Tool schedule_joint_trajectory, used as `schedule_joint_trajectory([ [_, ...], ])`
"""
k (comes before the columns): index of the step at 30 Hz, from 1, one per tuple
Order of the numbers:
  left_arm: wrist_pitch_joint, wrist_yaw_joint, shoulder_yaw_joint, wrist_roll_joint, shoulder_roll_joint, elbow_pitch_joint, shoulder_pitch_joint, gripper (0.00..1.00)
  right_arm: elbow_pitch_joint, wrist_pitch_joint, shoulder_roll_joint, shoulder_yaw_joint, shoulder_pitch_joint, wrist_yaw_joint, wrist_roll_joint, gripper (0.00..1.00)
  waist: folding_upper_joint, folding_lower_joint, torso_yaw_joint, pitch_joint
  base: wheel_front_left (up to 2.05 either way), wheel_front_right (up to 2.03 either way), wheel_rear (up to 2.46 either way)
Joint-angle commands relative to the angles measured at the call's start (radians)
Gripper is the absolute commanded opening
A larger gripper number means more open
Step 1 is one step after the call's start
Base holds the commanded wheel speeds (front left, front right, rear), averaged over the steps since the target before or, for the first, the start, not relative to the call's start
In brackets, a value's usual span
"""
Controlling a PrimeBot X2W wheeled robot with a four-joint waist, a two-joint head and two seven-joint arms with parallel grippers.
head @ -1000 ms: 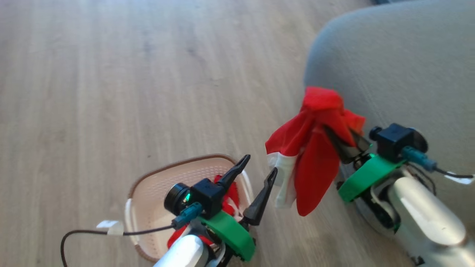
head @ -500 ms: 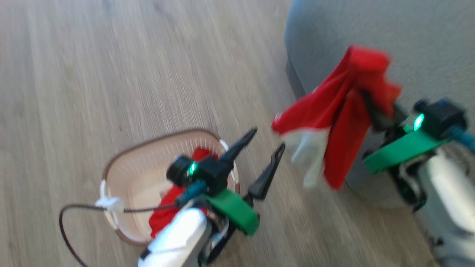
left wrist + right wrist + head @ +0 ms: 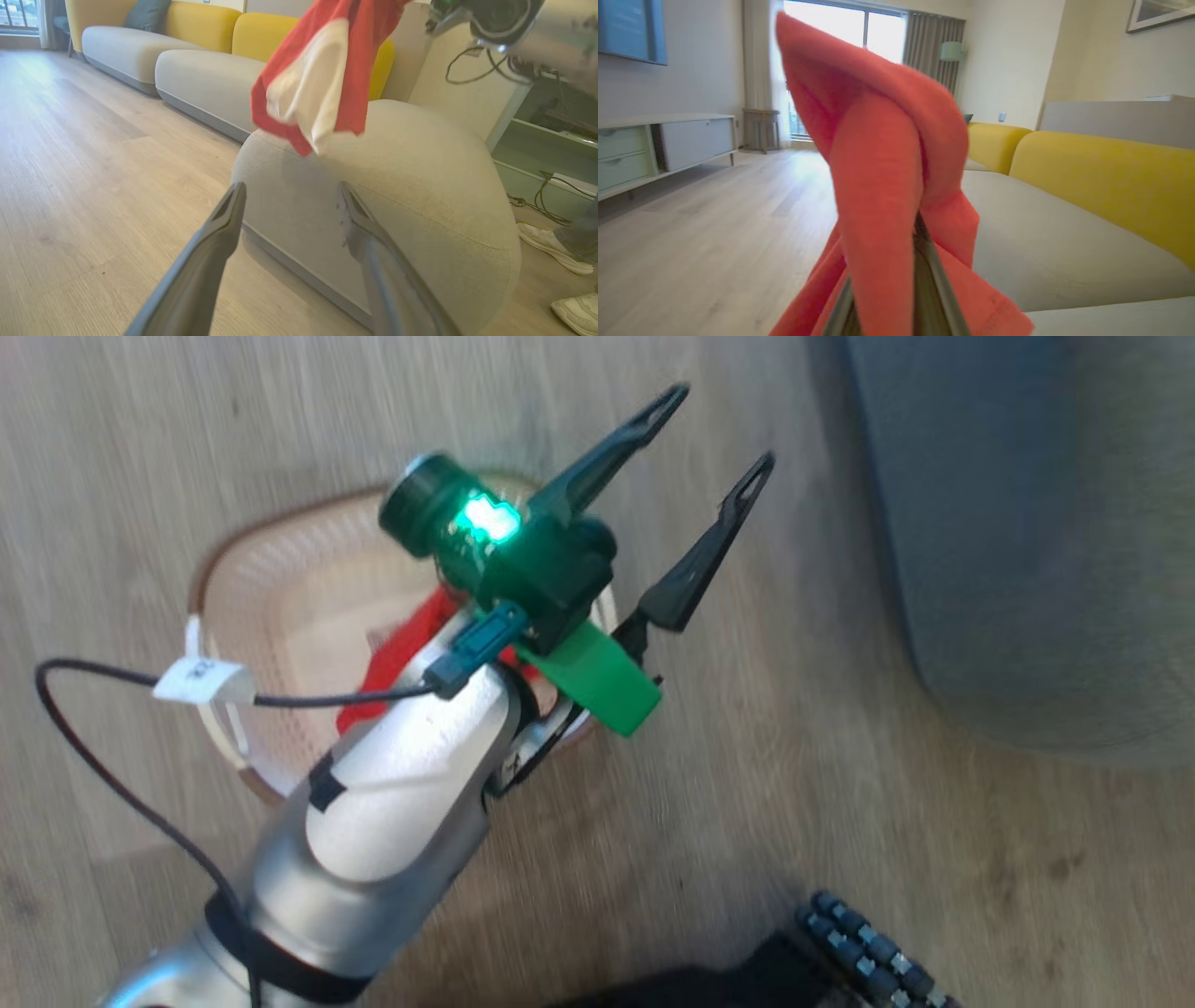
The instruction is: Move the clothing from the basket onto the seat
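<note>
Hanging from the right gripper's [image 3: 919,233] clamped fingers, a soft red-and-white garment [image 3: 322,70] is above the large grey upholstered seat [image 3: 420,186]. The left gripper's [image 3: 724,427] fingers stand apart near the cream perforated basket [image 3: 280,551].

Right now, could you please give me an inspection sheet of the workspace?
Surface: wood floor, pale planks.
Job's things: basket on the floor with red clothing inside; red-and-white garment hanging by the grey seat, not yet laid on it.
Clutter: nothing seen.
Grippers: left gripper open and empty; right gripper shut on the red-and-white garment.
Cables: black tagged cable loops across the basket; loose cables on the floor by the shelving.
Surroundings: sofas with yellow backs; a person's white shoes beside the seat.
</note>
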Motion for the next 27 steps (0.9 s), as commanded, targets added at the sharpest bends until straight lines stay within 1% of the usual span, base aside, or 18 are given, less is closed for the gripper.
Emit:
schedule_joint_trajectory([
  [1, 0.011, -0.007, 0.017, 0.021, 0.009, -0.055, -0.042, 1.0, 0.008, 0.038, -0.086, -0.067, -0.109, 0.003, 0.001, 0.0, 0.0001, -0.0005, 0.031, 0.111, 0.0, 0.0, 0.0],
  [6, 0.028, -0.013, 0.005, 0.035, 0.016, -0.103, -0.076, 1.0, 0.115, 0.126, -0.263, -0.229, -0.308, 0.003, -0.059, 0.0, 0.0001, -0.0005, 0.041, 0.155, 0.0, 0.0, 0.0],
  [8, 0.037, -0.011, 0.002, 0.039, 0.02, -0.127, -0.078, 1.0, 0.15, 0.152, -0.312, -0.273, -0.346, 0.003, -0.089, 0.0, 0.0001, -0.0005, 0.039, 0.17, 0.0, 0.0, 0.0],
  [10, 0.047, -0.008, -0.002, 0.04, 0.024, -0.149, -0.076, 1.0, 0.188, 0.172, -0.344, -0.304, -0.349, 0.003, -0.121, 0.0, 0.0001, -0.0005, 0.035, 0.184, 0.0, 0.0, 0.0],
  [11, 0.047, -0.008, -0.002, 0.04, 0.024, -0.149, -0.076, 1.0, 0.188, 0.172, -0.344, -0.304, -0.349, 0.003, -0.121, 0.0, 0.0001, -0.0005, 0.035, 0.184, 0.0, 0.0, 0.0],
  [12, 0.053, -0.007, -0.005, 0.041, 0.027, -0.159, -0.074, 1.0, 0.211, 0.18, -0.352, -0.318, -0.34, 0.003, -0.134, 0.0, 0.0001, -0.0005, 0.033, 0.191, 0.0, 0.0, 0.0],
  [14, 0.068, -0.003, -0.007, 0.039, 0.033, -0.178, -0.069, 1.0, 0.259, 0.177, -0.345, -0.344, -0.302, 0.003, -0.147, 0.0, 0.0001, -0.0005, 0.026, 0.211, 0.0, 0.0, 0.0],
  [17, 0.087, 0.002, -0.009, 0.039, 0.046, -0.196, -0.06, 1.0, 0.338, 0.142, -0.277, -0.354, -0.219, 0.003, -0.144, 0.0, 0.0001, -0.0005, 0.017, 0.238, 0.0, 0.0, 0.0],
  [21, 0.097, 0.008, -0.006, 0.037, 0.065, -0.198, -0.047, 1.0, 0.435, 0.076, -0.178, -0.33, -0.16, 0.003, -0.145, 0.0, 0.0001, -0.0005, 0.01, 0.256, 0.0, 0.0, 0.0],
  [22, 0.096, 0.012, -0.002, 0.034, 0.068, -0.198, -0.042, 1.0, 0.454, 0.061, -0.162, -0.321, -0.158, 0.003, -0.147, 0.27, 0.0001, -0.0005, 0.011, 0.258, 0.0, 0.0, 0.0],
  [23, 0.093, 0.016, 0.003, 0.032, 0.072, -0.196, -0.037, 1.0, 0.471, 0.048, -0.149, -0.315, -0.16, 0.003, -0.146, 0.51, 0.0001, -0.0005, 0.011, 0.256, 0.0, 0.0, 0.0],
  [24, 0.09, 0.02, 0.007, 0.029, 0.075, -0.194, -0.031, 1.0, 0.487, 0.036, -0.141, -0.31, -0.163, 0.003, -0.147, 1.0, 0.0001, -0.0005, 0.011, 0.252, 0.0, 0.0, 0.0],
  [27, 0.078, 0.023, 0.013, 0.016, 0.083, -0.182, -0.012, 1.0, 0.533, 0.014, -0.13, -0.299, -0.169, 0.003, -0.169, 1.0, 0.0001, -0.0005, 0.009, 0.224, 0.0, 0.0, 0.0],
])
